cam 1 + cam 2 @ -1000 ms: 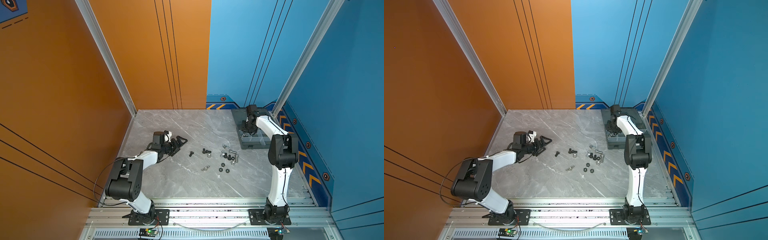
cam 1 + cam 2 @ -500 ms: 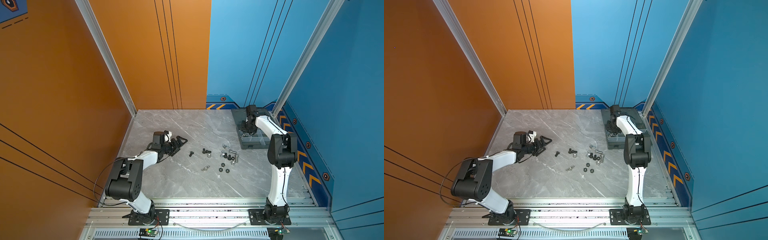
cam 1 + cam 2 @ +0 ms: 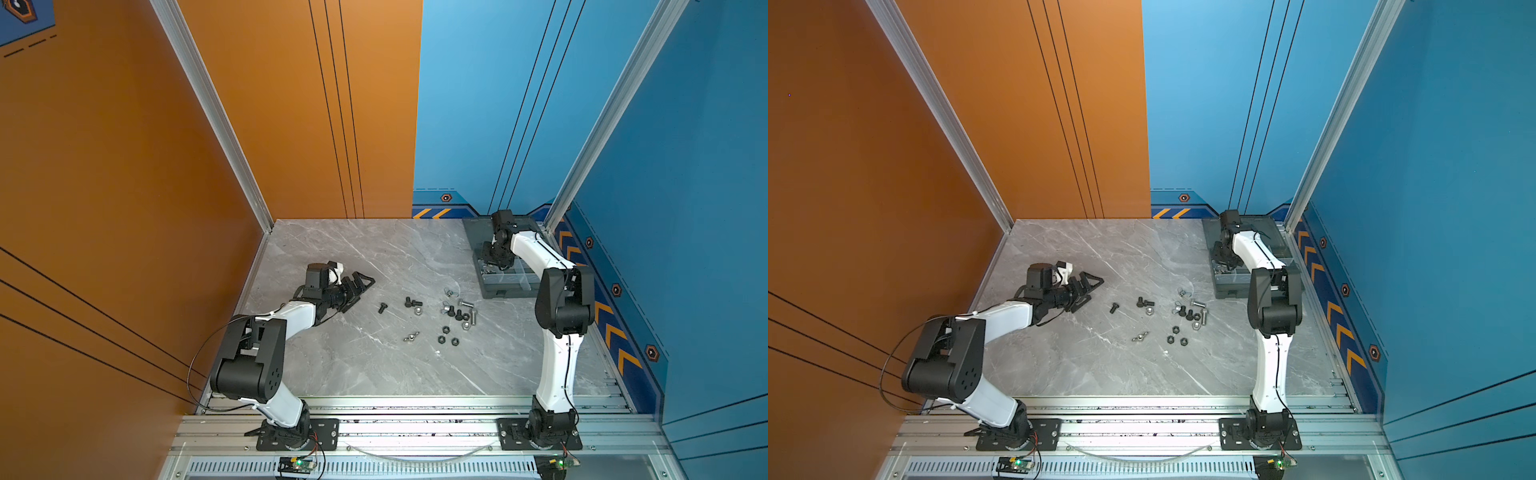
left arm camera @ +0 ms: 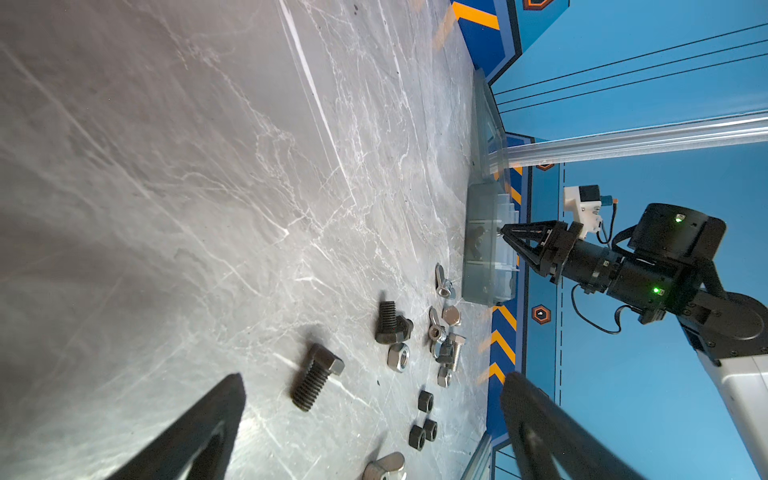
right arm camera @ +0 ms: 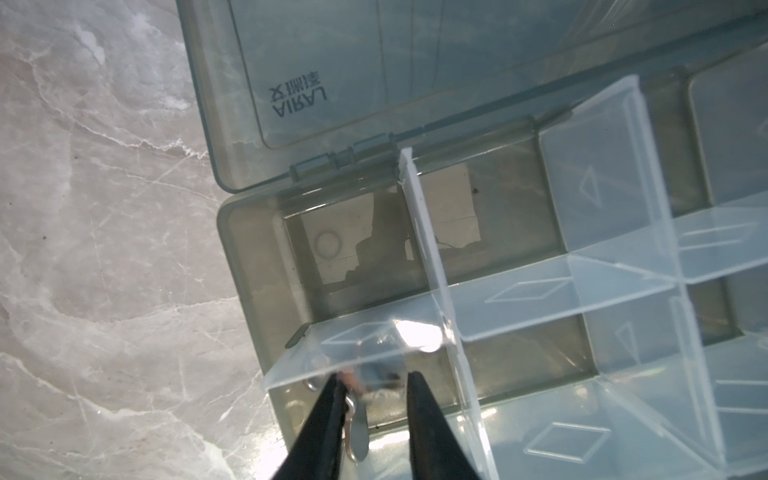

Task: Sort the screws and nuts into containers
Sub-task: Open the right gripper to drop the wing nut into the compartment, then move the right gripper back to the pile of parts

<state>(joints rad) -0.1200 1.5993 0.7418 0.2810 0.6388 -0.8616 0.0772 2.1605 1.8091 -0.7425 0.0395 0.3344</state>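
Where the divider [image 5: 353, 353] blurs the nuts [image 5: 359, 434], right gripper [image 5: 374, 376] gapes slightly — left gripper [image 4: 372, 377] wide (empty).

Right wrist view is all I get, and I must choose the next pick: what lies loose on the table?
Observer: Black and silver screws, hex nuts and wing nuts are scattered on the marble table between the arms, short of the organizer box.
Operator: Which piece is nearest the left arm?
Observer: A lone black screw, just ahead of the left gripper.
Operator: Is that gripper ready?
Observer: Its fingers stand wide open with nothing between them.
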